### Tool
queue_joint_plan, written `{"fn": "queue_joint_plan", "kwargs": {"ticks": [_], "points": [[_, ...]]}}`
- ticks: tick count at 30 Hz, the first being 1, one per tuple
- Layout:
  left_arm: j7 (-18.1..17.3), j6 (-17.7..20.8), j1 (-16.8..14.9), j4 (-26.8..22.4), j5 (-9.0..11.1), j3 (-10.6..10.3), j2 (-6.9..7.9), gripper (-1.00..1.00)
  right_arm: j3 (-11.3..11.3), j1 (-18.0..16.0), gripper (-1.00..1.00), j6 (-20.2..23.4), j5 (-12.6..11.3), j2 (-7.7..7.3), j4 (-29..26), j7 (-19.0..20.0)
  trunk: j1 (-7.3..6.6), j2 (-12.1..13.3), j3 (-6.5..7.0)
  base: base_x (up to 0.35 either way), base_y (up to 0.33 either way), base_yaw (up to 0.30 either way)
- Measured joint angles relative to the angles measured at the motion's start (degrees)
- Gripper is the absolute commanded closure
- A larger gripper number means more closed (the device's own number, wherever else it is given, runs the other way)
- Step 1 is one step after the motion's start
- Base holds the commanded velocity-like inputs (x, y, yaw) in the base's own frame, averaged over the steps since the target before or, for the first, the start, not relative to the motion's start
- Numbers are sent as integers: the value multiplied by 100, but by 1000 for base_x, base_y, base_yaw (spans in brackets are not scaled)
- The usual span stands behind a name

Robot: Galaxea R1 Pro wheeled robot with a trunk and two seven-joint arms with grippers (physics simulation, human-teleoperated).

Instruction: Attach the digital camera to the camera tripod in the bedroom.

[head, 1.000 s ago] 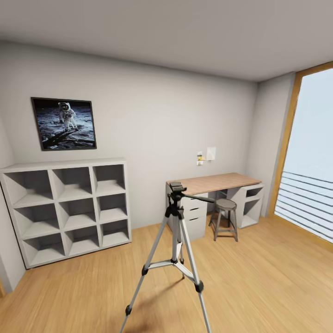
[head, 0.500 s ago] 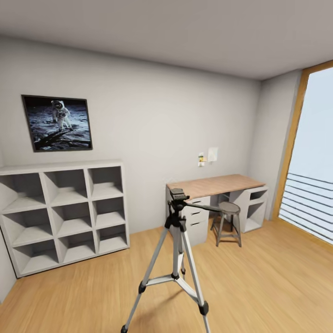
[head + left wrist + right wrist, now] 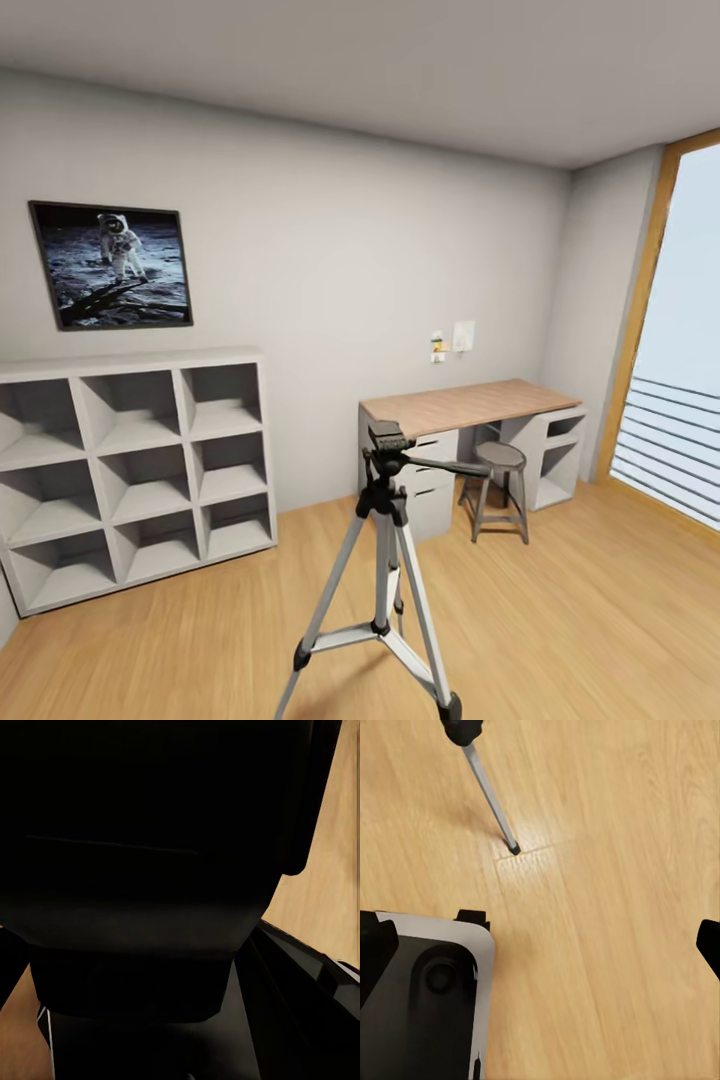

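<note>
One tripod stood on the bedroom floor, near one desk with one stool. One nine-cube shelf and one picture lined the wall. The right pincer was open; the left one's opening couldn't be judged.

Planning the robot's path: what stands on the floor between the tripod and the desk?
Head view: nothing stands between the tripod and the desk, only bare wood floor. The stool sits off to the side.

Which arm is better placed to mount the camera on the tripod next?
Probably left: a dark boxy shape, likely the digital camera, sits close before its wrist camera. The right wrist view shows floor and part of the camera tripod.
</note>
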Motion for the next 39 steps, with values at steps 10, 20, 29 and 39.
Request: {"fn": "queue_joint_plan", "kwargs": {"ticks": [10,20,29,39], "points": [[6,0,0,0,4,0,0,100,0,0,-100,3,0,0,0,0,1,0,0,60,0,0],[8,2,0,-1,8,1,0,100,1,0,-100,0,-1,0,0,-2,2,0,0,3,-174,0],[8,0,0,0,10,9,0,100,1,0,-100,8,-1,-9,0,0,2,0,0,0,-251,0],[8,-1,0,0,10,9,0,100,0,0,-100,6,15,-3,0,0,2,0,0,0,-48,1]]}}
